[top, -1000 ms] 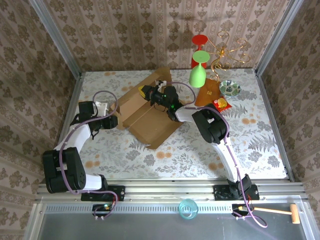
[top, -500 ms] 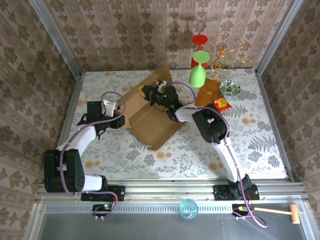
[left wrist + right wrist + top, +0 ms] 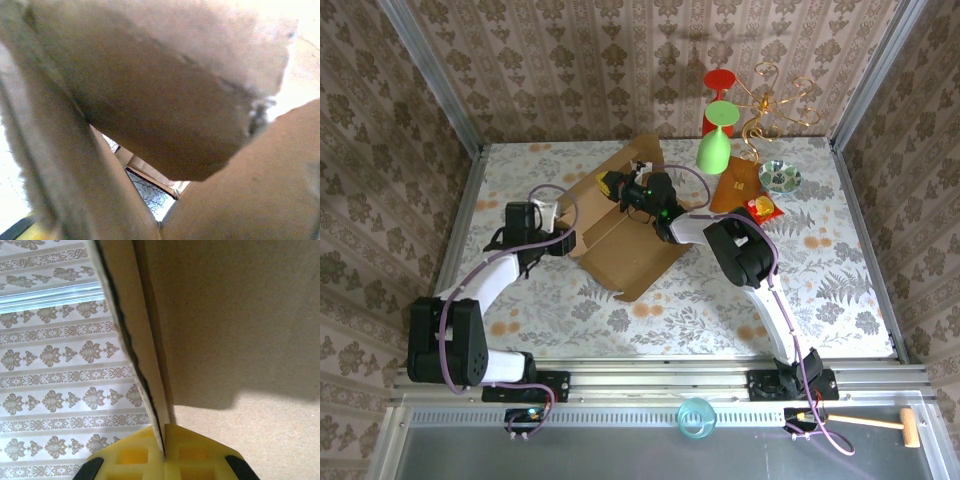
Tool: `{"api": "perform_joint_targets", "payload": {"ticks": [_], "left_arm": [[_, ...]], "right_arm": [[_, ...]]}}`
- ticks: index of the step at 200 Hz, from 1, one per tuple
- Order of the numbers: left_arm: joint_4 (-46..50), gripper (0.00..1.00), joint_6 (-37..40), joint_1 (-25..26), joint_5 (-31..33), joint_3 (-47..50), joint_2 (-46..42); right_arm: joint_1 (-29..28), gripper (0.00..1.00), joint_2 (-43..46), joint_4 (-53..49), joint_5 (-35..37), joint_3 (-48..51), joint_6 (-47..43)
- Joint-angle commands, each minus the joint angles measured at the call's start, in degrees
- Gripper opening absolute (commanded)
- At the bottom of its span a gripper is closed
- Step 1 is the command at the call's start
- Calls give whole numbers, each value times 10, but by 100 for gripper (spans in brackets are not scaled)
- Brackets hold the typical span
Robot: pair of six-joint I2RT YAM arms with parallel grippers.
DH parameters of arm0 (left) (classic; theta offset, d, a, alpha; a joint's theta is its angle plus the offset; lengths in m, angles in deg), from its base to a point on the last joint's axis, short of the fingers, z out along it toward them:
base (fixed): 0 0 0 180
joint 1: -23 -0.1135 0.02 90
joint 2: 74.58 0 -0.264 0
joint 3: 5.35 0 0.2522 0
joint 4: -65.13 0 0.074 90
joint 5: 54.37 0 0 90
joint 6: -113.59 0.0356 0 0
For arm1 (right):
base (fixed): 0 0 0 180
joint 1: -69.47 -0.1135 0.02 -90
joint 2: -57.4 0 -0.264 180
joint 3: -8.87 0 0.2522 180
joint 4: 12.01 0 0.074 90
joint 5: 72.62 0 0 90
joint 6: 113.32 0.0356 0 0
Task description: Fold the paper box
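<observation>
Staged lab cell: patterned wallpaper panels (image 3: 620, 60), aluminium frame rails (image 3: 660, 372), floral tablecloth (image 3: 825, 285).

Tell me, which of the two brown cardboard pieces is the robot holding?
The large light-brown corrugated cardboard box, half-folded mid-table: the right gripper's jaws pinch its raised flap. The smaller, darker orange-brown piece sits apart, untouched.

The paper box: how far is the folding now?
Done: the paper box has a far panel and a left wall raised. In hand: the right gripper pinches the far panel's edge; the left gripper is at the left wall. Left: the box is open on top.
</observation>
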Motion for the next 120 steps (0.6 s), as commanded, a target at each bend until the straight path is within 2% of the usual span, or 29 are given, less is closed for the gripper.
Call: {"api": "perform_joint_targets", "payload": {"ticks": [1,46,73,120], "left_arm": [[2,46,-34,15,45,-27,25],[24,48,-75,41,130,-55,60],[39,41,-99,54,178,-78,84],[74,36,-127,81,259,-122,122]], "right_arm": [[-6,0,-6,-24,-8,-14,7],[-9,0,-5,-24,-3,-15,10],[-10,0,-6,-23,1,-13,12],[-15,0,-5,-27,8,-17,19]]}}
